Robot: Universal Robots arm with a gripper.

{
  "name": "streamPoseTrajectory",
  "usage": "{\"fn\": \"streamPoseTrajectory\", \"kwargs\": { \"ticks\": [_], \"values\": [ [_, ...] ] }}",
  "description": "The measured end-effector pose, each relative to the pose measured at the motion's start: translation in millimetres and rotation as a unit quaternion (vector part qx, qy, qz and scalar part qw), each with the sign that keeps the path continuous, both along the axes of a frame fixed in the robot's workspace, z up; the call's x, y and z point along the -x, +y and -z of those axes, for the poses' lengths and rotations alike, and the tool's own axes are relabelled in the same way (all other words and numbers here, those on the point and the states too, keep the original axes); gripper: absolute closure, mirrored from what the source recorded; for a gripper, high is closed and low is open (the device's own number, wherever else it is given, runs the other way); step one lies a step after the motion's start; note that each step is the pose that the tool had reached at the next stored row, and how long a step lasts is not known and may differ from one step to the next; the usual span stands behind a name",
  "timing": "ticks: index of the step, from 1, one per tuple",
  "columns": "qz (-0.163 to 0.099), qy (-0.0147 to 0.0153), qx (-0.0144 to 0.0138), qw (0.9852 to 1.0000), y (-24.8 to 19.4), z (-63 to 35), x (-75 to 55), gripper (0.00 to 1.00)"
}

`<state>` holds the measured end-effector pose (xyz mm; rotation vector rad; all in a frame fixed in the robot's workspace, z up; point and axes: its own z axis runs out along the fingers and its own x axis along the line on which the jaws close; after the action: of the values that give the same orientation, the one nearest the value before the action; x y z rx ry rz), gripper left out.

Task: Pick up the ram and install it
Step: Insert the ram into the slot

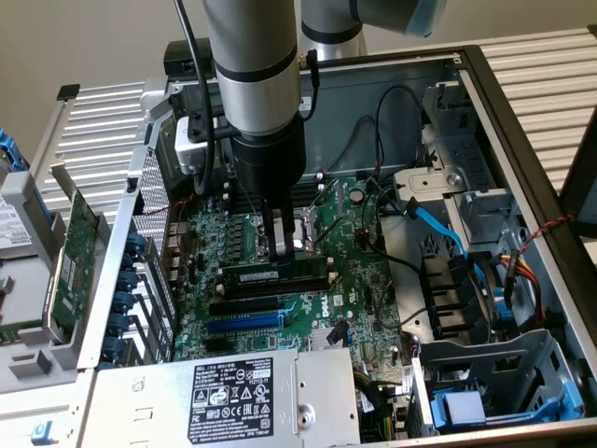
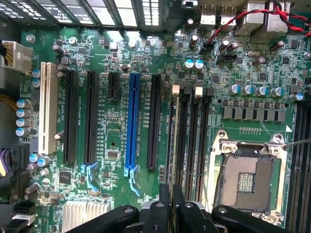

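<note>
In the exterior view the gripper (image 1: 284,250) hangs straight down from the arm into the open computer case (image 1: 392,79). The ram (image 1: 275,277) stands on its long edge directly under the fingertips and touches them. Its long axis runs across the fingers, reaching out about evenly to both sides, with the labelled face turned toward the camera. It sits low against the motherboard (image 1: 364,289); whether it is pressed fully home I cannot tell from here

In the wrist view the two fingers (image 2: 164,201) are drawn close together with a thin gap between them. The ram (image 2: 173,145) shows edge-on as a thin line running out of that gap, away from the hand. I judge the hand to be pinching the stick by its upper edge near mid-length. The line lies parallel to the black memory slots (image 2: 192,141) just beside it and over the outermost one, whose white clip (image 2: 176,90) sits at the stick's far end. The CPU socket (image 2: 245,182) lies beyond the slots on one side of the fingers, the blue expansion slot (image 2: 132,121) on the other. What matters here is that the stick's length follows the slot's direction, straight beneath the hand
</note>
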<state>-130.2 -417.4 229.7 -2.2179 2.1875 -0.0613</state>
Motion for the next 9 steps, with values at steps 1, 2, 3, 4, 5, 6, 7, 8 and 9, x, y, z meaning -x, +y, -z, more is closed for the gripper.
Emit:
{"fn": "streamPoseTrajectory", "kwargs": {
  "ticks": [1,2,3,4,5,6,7,8,9],
  "values": [
    [0.0,0.0,0.0,1.0,0.1,0.1,0.1,0.86],
    [0.0,0.0,-0.0001,1.0,0.4,0.2,0.2,0.86],
    [0.0,0.0,0.0,1.0,0.5,0.3,0.2,0.86],
    [0.0,0.0,0.0,1.0,0.7,0.4,0.2,0.86],
    [0.0,0.0001,0.0001,1.0,0.7,0.4,0.2,0.86],
    [0.0,0.0001,0.0002,1.0,0.7,0.5,0.2,0.86],
    [0.0,0.0001,0.0001,1.0,0.7,0.6,0.2,0.86],
    [0.0,0.0001,0.0001,1.0,0.7,0.8,0.2,0.86],
    [0.0,0.0,0.0,1.0,0.8,1.2,0.2,0.86]
  ]
}}
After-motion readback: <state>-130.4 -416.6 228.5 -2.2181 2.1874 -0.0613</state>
